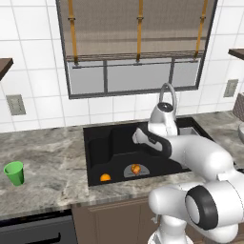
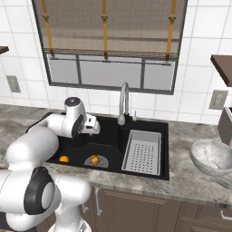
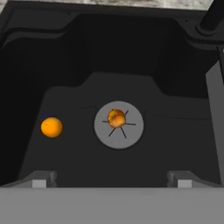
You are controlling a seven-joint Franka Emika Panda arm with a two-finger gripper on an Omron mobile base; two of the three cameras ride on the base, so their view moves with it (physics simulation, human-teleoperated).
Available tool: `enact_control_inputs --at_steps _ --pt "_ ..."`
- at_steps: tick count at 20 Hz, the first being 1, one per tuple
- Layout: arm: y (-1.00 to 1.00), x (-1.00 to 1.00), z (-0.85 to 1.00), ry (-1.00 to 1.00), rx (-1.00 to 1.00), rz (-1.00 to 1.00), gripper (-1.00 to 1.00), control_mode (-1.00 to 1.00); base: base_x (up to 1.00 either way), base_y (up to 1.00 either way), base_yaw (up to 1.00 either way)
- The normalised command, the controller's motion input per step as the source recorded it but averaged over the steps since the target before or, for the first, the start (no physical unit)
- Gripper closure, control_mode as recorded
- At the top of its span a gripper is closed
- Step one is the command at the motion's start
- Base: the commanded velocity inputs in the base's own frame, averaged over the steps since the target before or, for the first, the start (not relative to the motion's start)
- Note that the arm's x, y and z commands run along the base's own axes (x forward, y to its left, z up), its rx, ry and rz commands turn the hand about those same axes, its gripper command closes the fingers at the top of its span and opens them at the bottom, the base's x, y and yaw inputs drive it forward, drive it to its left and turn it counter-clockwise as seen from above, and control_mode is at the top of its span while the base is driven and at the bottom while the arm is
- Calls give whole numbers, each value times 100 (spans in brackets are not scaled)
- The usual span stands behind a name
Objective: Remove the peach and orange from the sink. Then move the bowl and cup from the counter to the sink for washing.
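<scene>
— Two fruits lie in the sink (image 1: 95,143). The peach (image 3: 116,118) sits right on the grey drain plate (image 3: 131,135), and the orange (image 3: 51,127) is off to one side of it, apart from the plate.

— And the gripper (image 3: 111,179)?

— Hanging over the basin, above the fruit, touching neither. Its two fingertips (image 3: 41,178) are spread wide with nothing between them. From the camera on the hand the peach is almost dead centre between them, further down; the orange is out past the one fingertip.

— From the base?

— On the left side I see the orange (image 1: 105,177) near the front wall of the sink and the peach (image 1: 136,168) beside it on the plate, with the white arm reaching over the basin. On the right side it is the same pair, orange (image 2: 64,159) and peach (image 2: 94,159), with a grey perforated tray (image 2: 144,152) in the other half of the sink and the curved faucet (image 2: 122,102) behind.

— The dishes?

— The green cup (image 1: 15,172) stands upright on the marble counter (image 1: 47,157), well to the left of the sink. The whitish bowl (image 2: 212,156) rests on the counter to the right of the sink.
</scene>
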Motion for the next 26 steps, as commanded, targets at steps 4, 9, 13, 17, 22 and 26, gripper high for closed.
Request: enact_control_inputs --at_steps 4,9,13,17,22,26 --pt "0 6 -17 -1 0 0 -100 -100 0 0 0" --pt "0 6 -17 0 0 0 -100 -100 0 0 0" --pt "0 6 -17 0 0 0 -100 -100 0 0 0" --pt "0 5 -17 0 0 0 -100 -100 0 0 0" --pt "0 5 -17 0 0 0 -100 -100 0 0 0" --pt "0 7 -17 0 0 0 -100 -100 0 0 0"
